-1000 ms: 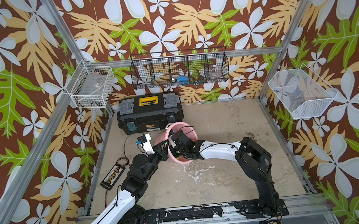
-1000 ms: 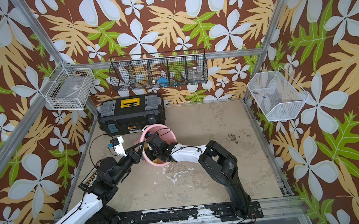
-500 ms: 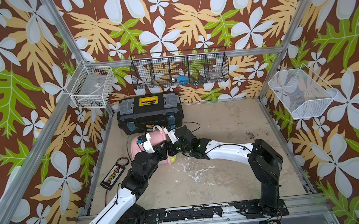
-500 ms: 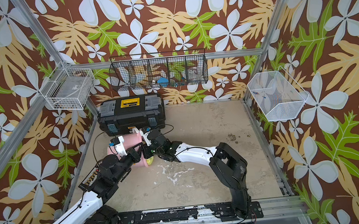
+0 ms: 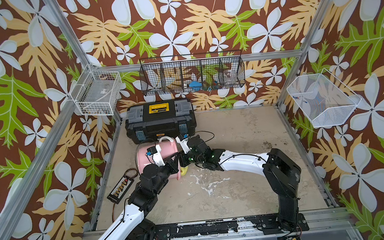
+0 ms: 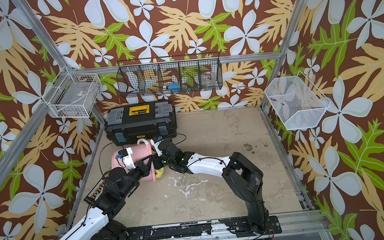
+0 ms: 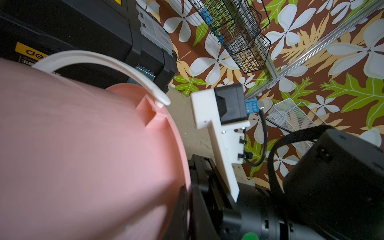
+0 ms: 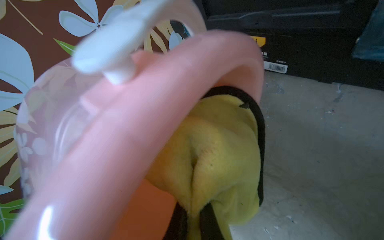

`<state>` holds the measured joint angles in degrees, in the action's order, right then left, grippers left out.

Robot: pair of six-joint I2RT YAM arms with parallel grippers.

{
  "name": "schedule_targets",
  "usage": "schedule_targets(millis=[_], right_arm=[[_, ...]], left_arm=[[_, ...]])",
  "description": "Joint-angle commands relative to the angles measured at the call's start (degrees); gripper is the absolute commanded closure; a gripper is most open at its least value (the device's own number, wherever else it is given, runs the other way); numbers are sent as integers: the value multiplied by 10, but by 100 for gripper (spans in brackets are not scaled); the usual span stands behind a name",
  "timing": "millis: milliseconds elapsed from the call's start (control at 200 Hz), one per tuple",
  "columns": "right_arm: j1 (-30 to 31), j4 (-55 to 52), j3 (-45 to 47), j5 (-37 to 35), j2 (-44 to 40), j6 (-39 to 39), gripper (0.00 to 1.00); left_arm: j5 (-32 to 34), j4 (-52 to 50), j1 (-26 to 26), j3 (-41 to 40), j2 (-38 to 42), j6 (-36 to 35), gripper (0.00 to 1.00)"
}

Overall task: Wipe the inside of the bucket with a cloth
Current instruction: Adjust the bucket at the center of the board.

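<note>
The pink bucket (image 5: 145, 156) (image 6: 139, 152) lies on its side in front of the toolbox, mouth turned to the right. My left gripper (image 5: 176, 156) (image 7: 190, 192) is shut on the bucket's rim (image 7: 178, 145), one finger on each side of the wall. The white handle (image 7: 104, 62) arches over the bucket's side. My right gripper (image 5: 183, 161) (image 8: 192, 209) is shut on the yellow cloth (image 8: 218, 149), which bulges at the mouth against the inner wall (image 8: 124, 135). A yellow fold of cloth (image 5: 183, 171) (image 6: 159, 173) shows below the rim in both top views.
The black-and-yellow toolbox (image 5: 160, 122) stands right behind the bucket. A small black device with a cable (image 5: 120, 188) lies by the left wall. A black wire basket (image 5: 192, 76) and two white baskets (image 5: 97, 93) (image 5: 321, 99) hang on the walls.
The bucket has gone from tilted to lying on its side, shifted left. My left jaws closed onto its rim. The right gripper with the cloth came from deep inside to the mouth.
</note>
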<state>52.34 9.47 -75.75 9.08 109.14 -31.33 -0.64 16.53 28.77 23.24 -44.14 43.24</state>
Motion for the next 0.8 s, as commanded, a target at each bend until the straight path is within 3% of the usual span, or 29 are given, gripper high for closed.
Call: schedule_targets(millis=[0, 465, 791], right_arm=[[-11, 3, 6, -38, -23, -2, 100], [-27, 50, 48, 10, -86, 6, 100], [-37, 69, 103, -9, -164, 25, 100]], left_arm=[[-34, -2, 1, 3, 5, 5, 100], [-120, 46, 1, 0, -10, 53, 100], [-173, 82, 0, -4, -3, 94, 100]])
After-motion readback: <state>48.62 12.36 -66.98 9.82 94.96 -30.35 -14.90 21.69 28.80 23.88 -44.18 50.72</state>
